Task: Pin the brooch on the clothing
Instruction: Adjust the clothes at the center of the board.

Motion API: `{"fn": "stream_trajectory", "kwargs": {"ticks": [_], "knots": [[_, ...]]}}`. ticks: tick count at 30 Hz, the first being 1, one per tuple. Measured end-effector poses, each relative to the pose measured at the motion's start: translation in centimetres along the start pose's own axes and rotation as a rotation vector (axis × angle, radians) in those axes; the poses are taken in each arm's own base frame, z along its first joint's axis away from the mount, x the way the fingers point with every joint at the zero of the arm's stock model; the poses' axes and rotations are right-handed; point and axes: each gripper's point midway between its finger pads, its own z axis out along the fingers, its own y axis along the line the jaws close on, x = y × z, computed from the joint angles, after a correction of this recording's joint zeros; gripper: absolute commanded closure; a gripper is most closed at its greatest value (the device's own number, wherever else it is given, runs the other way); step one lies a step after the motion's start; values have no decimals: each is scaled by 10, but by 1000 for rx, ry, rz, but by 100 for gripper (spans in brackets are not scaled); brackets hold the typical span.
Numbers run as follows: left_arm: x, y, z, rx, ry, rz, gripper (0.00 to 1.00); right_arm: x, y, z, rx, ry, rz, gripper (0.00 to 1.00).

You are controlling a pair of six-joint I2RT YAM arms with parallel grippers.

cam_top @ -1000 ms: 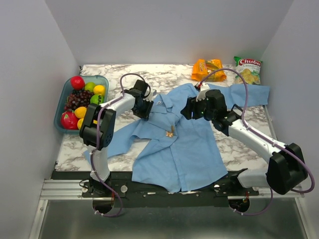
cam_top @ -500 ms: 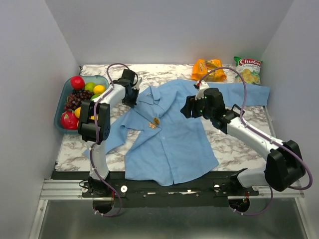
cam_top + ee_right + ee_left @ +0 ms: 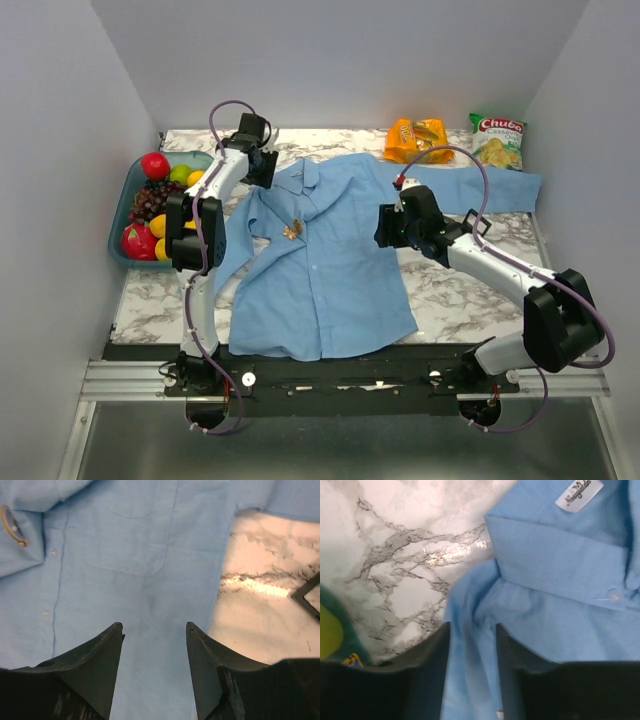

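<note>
**Q:** What does the brooch look like, and where is it?

**A:** The brooch is a tiny orange-gold speck. It sits on the chest of the clothing, left of centre in the overhead view, just below the collar.

**Q:** What are the materials?

**A:** The clothing is a soft, creased, light blue woven shirt. It is spread on a glossy, grey-veined marble table. It has a white label and a small pale button.

**Q:** And the claws?

**A:** The left gripper is at the upper left, with its jaws partly apart around a fold of cloth. I cannot tell whether it pinches the fold. The right gripper, right of centre, is spread wide over the chest pocket and holds nothing.
</note>
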Motion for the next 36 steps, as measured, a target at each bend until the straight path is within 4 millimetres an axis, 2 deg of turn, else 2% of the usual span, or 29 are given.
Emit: {"fn": "stream_trajectory", "kwargs": {"ticks": [1, 4, 7, 11, 15, 20, 21, 22, 24, 25, 27, 28, 29, 36], "knots": [[0, 0, 0, 6, 0, -2, 28, 5, -3, 1, 16, 13, 8, 38], [-2, -1, 1, 38, -9, -10, 23, 22, -11, 2, 49, 57, 26, 38], [-5, -8, -1, 79, -17, -11, 22, 33, -14, 2, 64, 90, 37, 39], [-27, -15, 2, 121, -64, -18, 23, 35, -14, 2, 66, 94, 48, 39], [-49, -19, 25, 140, -102, -26, 24, 35, -14, 2, 64, 95, 55, 39], [-37, -22, 58, 145, -51, -43, 27, 35, -12, 2, 58, 96, 57, 39], [-33, -22, 64, 147, -40, -46, 29, 35, -12, 2, 56, 97, 57, 39], [-27, -23, 68, 149, -24, -46, 36, 35, -12, 2, 55, 97, 58, 39], [-30, -26, 67, 163, -30, -53, 54, 35, -12, 2, 54, 98, 58, 39], [-33, -27, 66, 173, -36, -54, 70, 35, -12, 2, 53, 98, 58, 39], [-36, -31, 64, 194, -43, -58, 84, 35, -11, 2, 52, 98, 59, 39], [-38, -32, 64, 202, -48, -60, 95, 35, -11, 2, 52, 98, 59, 39], [-40, -34, 63, 212, -54, -61, 100, 35, -11, 2, 52, 99, 59, 39], [-53, -44, 62, 269, -102, -71, 100, 35, -11, 2, 52, 98, 61, 39]]}}
